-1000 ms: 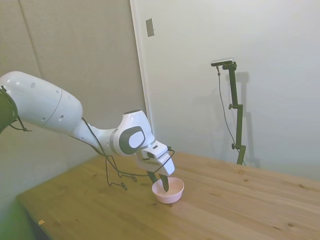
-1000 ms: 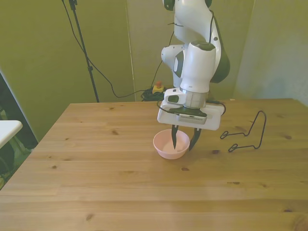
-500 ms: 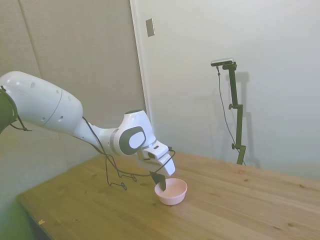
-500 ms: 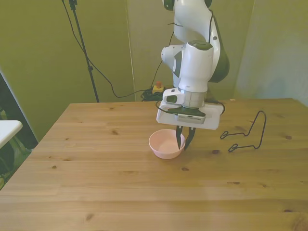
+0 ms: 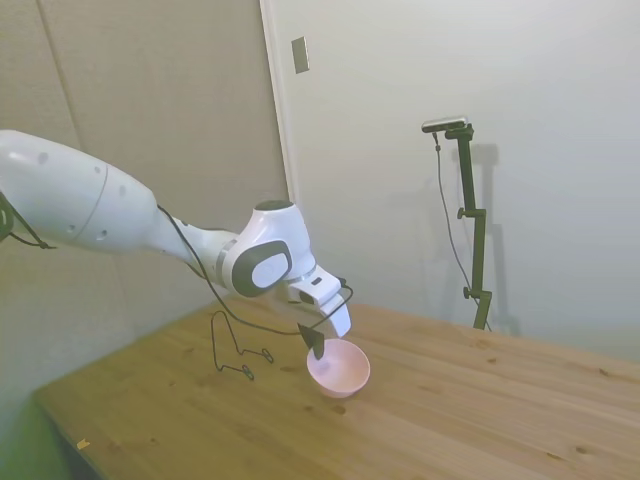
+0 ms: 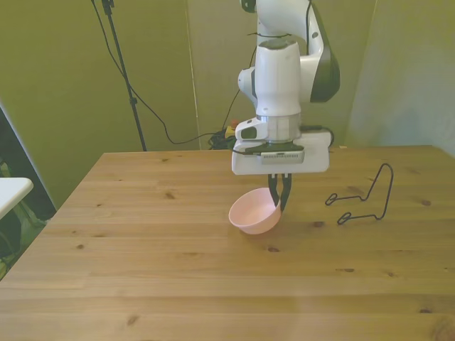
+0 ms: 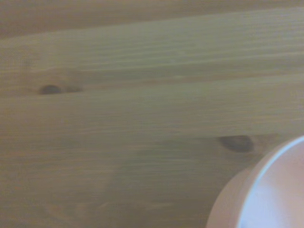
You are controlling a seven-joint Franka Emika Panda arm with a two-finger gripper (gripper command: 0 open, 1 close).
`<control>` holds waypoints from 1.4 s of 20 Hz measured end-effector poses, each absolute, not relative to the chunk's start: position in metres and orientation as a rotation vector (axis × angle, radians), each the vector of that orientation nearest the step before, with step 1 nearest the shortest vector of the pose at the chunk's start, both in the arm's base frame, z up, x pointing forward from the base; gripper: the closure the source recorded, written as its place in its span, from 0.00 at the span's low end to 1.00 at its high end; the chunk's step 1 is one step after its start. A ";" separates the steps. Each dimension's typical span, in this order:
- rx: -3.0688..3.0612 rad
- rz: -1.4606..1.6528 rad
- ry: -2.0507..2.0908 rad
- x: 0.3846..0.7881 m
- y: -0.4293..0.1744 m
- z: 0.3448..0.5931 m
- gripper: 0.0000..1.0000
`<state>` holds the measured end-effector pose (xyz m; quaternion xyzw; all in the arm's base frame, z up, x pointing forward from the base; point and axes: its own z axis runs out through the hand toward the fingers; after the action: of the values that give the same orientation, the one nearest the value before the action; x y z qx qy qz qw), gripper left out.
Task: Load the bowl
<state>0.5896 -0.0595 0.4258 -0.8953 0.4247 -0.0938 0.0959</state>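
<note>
We have the bowl [image 6: 254,212] pinched by its rim at three o'clock in the front view, jaws of the gripper [image 6: 279,202] clamped on it, so it hangs tilted, clear of the table [image 6: 142,270]. The wire rack [image 6: 364,197] at three o'clock is probably where we load it.

I'm looking at a bare test room, a lab setup: plain grey walls, a wooden table [image 6: 142,270], cables trailing down the back wall in the front view, a red-topped button [image 6: 232,128] on the floor behind, and my white arm [image 5: 120,215].
</note>
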 end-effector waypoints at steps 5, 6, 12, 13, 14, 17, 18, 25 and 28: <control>-2.600 -0.184 1.105 0.570 0.003 0.474 1.00; -2.607 -0.174 1.066 0.555 0.021 0.483 1.00; -2.488 -0.095 0.962 0.552 0.036 0.472 1.00; -2.464 -0.078 0.937 0.551 0.040 0.468 1.00; -2.437 -0.064 0.917 0.549 0.044 0.465 1.00; -2.348 -0.064 0.866 0.538 0.048 0.470 1.00; -2.349 -0.064 0.864 0.538 0.048 0.470 1.00; -2.254 -0.062 0.750 0.534 0.048 0.449 1.00; -2.201 -0.057 0.709 0.531 0.043 0.436 1.00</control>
<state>0.5312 0.0425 0.4357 -0.8710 0.2805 -0.0224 0.4028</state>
